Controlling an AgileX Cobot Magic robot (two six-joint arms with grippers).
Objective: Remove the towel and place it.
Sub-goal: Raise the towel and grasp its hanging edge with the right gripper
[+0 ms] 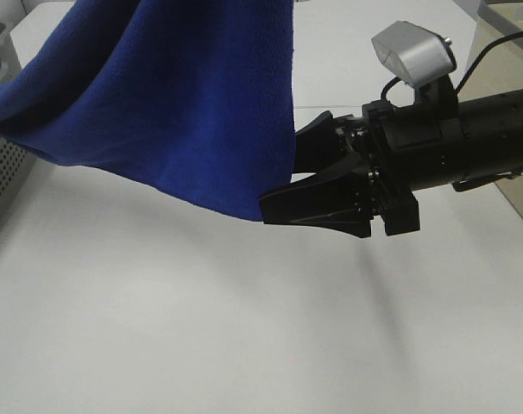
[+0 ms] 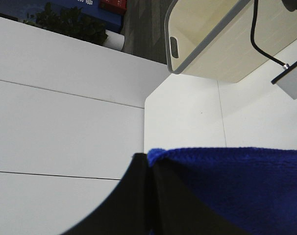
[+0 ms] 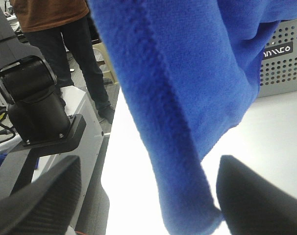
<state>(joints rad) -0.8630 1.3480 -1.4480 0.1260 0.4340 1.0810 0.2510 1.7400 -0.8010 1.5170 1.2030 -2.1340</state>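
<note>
Towel (image 1: 158,95): blue, up in the air above the white counter (image 1: 201,328). It drapes down from the upper left of the high view in soft folds. The lowest corner hangs free, not touching the counter.

My right hand (image 1: 287,175): wide open, reaching in from the right, level and side-on. Its two black fingers (image 3: 36,200) stand either side of the towel's lower hanging edge. From the wrist, the hem drops through the gap between them. Nothing is pinched. The cloth lies near one finger, but I cannot tell whether they touch.

My left hand (image 2: 149,164): narrow, fingers pressed together, with the towel's hem caught between them and the cloth spreading out to one side.

Perforated grey box (image 1: 3,172) at the counter's left edge, behind the towel. Cream bin (image 2: 222,39) beyond the counter's far corner.
</note>
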